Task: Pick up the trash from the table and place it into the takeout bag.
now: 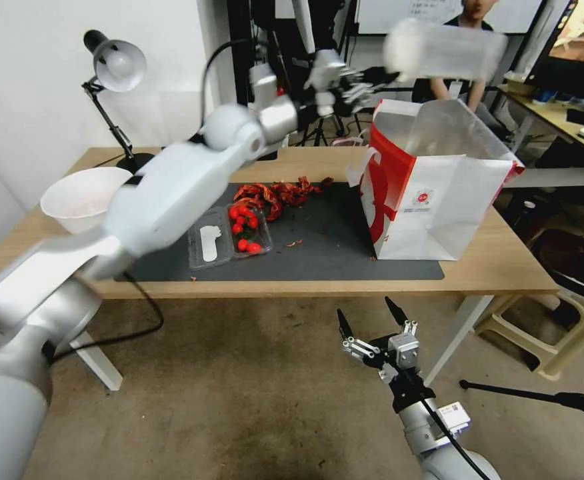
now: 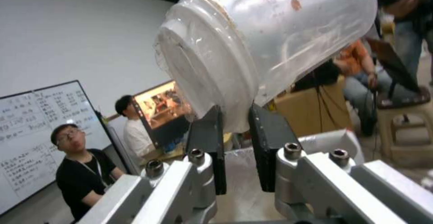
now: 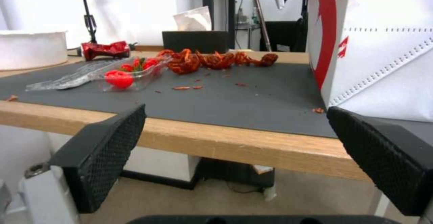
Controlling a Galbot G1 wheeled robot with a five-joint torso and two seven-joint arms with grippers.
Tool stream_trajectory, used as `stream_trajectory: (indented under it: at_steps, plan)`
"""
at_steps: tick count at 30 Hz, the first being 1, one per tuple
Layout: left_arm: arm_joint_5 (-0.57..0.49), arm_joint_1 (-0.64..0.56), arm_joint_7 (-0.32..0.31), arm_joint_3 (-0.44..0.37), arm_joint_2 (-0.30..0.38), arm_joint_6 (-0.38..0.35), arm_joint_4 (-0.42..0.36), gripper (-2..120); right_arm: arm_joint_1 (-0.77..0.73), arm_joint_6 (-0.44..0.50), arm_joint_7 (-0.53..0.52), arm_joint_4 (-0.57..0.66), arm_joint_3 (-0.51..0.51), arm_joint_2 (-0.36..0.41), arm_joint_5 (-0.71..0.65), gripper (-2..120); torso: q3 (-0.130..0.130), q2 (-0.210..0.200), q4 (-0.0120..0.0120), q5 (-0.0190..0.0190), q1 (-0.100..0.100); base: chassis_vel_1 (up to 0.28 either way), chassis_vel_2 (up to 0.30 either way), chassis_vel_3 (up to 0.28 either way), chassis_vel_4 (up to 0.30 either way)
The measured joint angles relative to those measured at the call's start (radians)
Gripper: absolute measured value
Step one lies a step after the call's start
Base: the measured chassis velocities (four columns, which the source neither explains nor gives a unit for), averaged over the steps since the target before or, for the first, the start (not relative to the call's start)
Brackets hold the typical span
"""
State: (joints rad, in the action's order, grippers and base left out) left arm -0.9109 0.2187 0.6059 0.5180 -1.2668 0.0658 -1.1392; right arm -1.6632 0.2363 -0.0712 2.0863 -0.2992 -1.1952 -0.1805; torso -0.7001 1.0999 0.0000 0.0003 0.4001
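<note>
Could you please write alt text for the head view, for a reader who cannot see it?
The left gripper holds a clear plastic cup on its side above the open takeout bag, which stands on the table's dark mat. Red scraps and a clear tray of tomatoes lie on the mat; the right gripper hangs open below the table edge.

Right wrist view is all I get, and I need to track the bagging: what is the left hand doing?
Observer: The left hand is shut on a clear plastic cup with a white lid, pinching its lid rim.
Operator: Where is that cup relative to the bag?
Observer: In the air above the mouth of the white paper takeout bag with red sides, lying roughly sideways.
Operator: Is the bag ready to receive it?
Observer: Its top stands open, with the silvery lining showing.
</note>
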Motion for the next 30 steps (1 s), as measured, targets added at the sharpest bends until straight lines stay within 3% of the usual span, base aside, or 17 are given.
stream_trajectory:
  at_steps: [1,4,9,15,25,30]
  plan:
    - [0.0,0.0,0.0,0.0,0.0,0.0,0.0,12,0.0,0.0,0.0,0.0,0.0,0.0,0.0,100,0.0,0.0,0.0,0.0,0.0,0.0,0.0,0.0,0.0]
    - [0.068,0.049,0.018,0.031,-0.054,-0.001,0.104,12,0.0,0.004,0.0,-0.002,0.001,-0.004,0.0,100,0.0,0.0,0.0001,-0.0002,0.0,0.0,0.0,0.0,0.0]
    - [0.183,0.104,0.096,0.051,-0.117,0.005,0.232,12,0.0,0.009,0.001,-0.003,0.001,-0.004,0.0,100,0.0,0.0,0.0001,-0.0002,0.0,0.0,0.0,0.0,0.0]
    - [0.258,0.122,0.157,0.054,-0.148,0.002,0.276,12,0.0,0.012,0.001,-0.003,0.001,-0.002,-0.003,100,0.0,0.0,0.0001,-0.0002,0.0,0.0,0.0,0.0,0.0]
    - [0.312,0.129,0.127,0.071,-0.158,0.003,0.293,13,0.005,0.015,0.003,-0.003,0.002,0.0,-0.006,100,0.0,0.0,0.0,-0.0002,0.0,0.0,0.0,0.0,0.0]
    - [0.317,0.128,0.109,0.074,-0.152,0.0,0.288,28,0.006,0.016,0.004,-0.004,0.005,0.001,-0.007,100,0.0,0.0,0.0001,-0.0004,0.0,0.0,0.0,0.0,0.0]
